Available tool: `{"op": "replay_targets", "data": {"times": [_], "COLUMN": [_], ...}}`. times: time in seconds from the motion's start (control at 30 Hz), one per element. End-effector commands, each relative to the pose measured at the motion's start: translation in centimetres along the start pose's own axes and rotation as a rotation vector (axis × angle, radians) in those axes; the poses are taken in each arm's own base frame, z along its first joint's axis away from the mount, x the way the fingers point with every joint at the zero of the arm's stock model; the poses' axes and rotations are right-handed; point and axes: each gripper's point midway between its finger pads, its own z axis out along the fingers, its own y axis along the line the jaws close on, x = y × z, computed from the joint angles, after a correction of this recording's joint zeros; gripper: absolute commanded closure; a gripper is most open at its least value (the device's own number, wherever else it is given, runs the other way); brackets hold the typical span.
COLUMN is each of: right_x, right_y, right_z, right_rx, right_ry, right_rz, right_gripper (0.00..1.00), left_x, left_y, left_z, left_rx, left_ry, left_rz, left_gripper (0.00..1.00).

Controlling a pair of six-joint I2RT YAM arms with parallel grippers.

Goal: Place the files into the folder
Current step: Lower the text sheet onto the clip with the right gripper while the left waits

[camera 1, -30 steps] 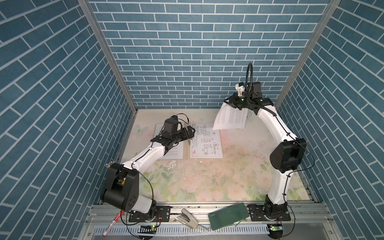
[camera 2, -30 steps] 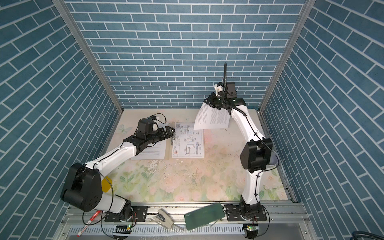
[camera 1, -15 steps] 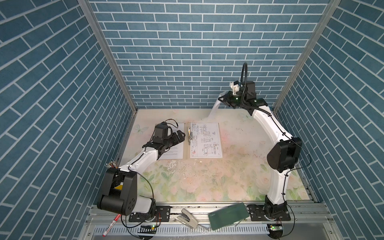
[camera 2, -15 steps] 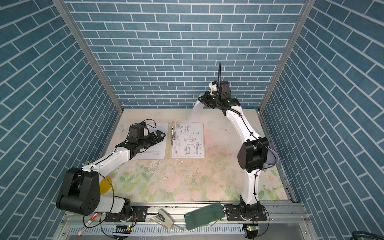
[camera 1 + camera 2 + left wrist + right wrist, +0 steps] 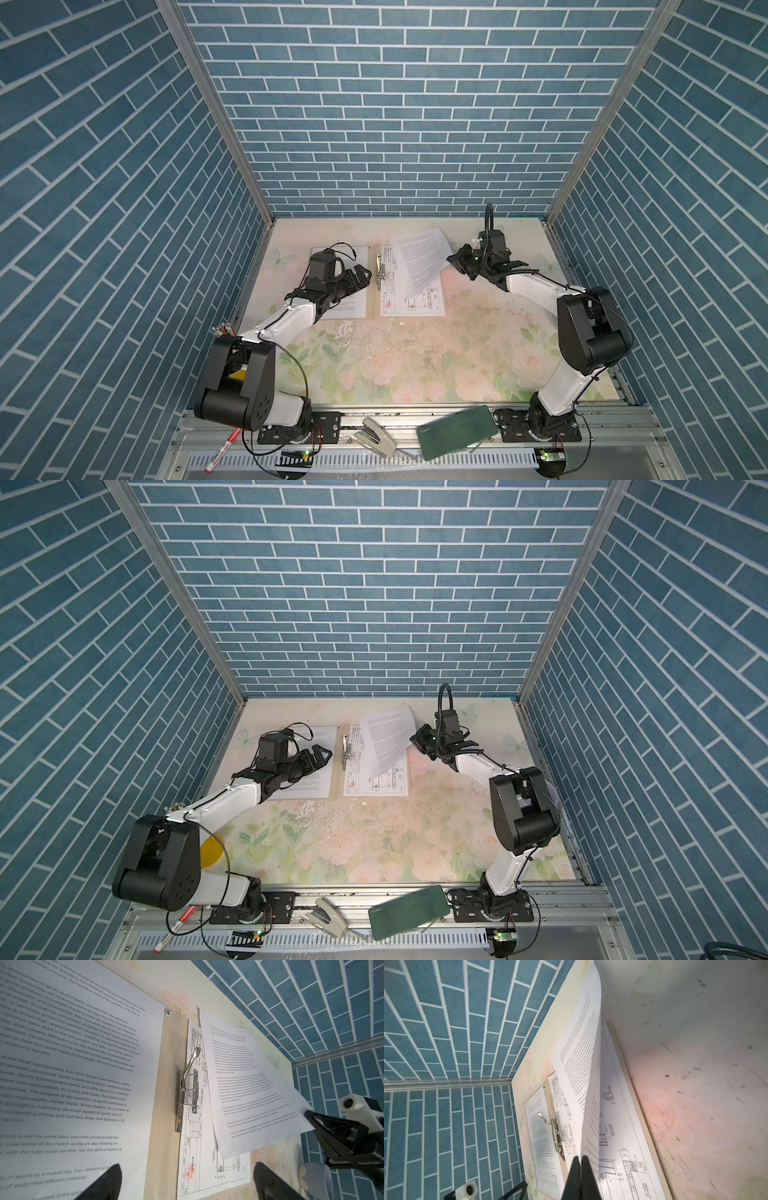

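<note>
The floral table [image 5: 415,365] bears, toward its far edge, the folder [image 5: 164,1105], which lies open and flat. Its left leaf is covered by one text sheet [image 5: 353,309] and its right leaf by the diagram sheet [image 5: 424,305] with the red stamp. A second text sheet [image 5: 419,262] is carried in the air above the diagram sheet, skewed to it and sagging. Whether its lowest corner touches the drawing cannot be told. This sheet is pinched at one corner by the right gripper [image 5: 454,259], whose jaws are pressed flat together on the paper. The left gripper [image 5: 362,277] is spread wide and empty, and is held low over the left-hand sheet just beside the spine. At the spine the silver clip [image 5: 190,1086] is seen with its lever raised. Whether the diagram sheet is already caught under its bar cannot be told. The step in hand is judged to be the laying of the carried sheet onto the right leaf. The sheet should be turned square to the diagram sheet before it is lowered, and its free long edge should be led toward the spine first. The descent should be kept slow, so that the limp paper is not folded under itself. The pinch should be released only once the sheet lies flat. The spread left gripper could be used to steady the folder near the clip.
</note>
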Motion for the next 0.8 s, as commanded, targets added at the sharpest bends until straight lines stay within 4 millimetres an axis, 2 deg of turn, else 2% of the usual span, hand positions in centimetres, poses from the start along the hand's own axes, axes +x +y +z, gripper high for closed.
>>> {"op": "replay_targets", "data": {"times": [0.0, 0.17, 0.43, 0.77], "right_x": [-0.4, 1.9, 5.9, 7.8], "right_y": [1.2, -0.8, -2.5, -4.3], "right_z": [-1.5, -1.2, 0.5, 0.2], "right_rx": [-0.068, -0.021, 0.005, 0.048], "right_ry": [-0.098, -0.109, -0.077, -0.104], "right_rz": [0.061, 0.061, 0.066, 0.072], "right_gripper": [1.00, 1.00, 1.00, 1.00], "left_x": [0.2, 0.7, 1.4, 2.8], "left_y": [0.4, 0.8, 0.9, 0.0], "left_z": [0.2, 0.4, 0.9, 3.1], "left_rx": [0.010, 0.008, 0.033, 0.068], "left_ry": [0.000, 0.011, 0.024, 0.073], "left_rz": [-0.017, -0.026, -0.050, -0.045], "left_gripper": [0.00, 0.00, 0.00, 0.00]}}
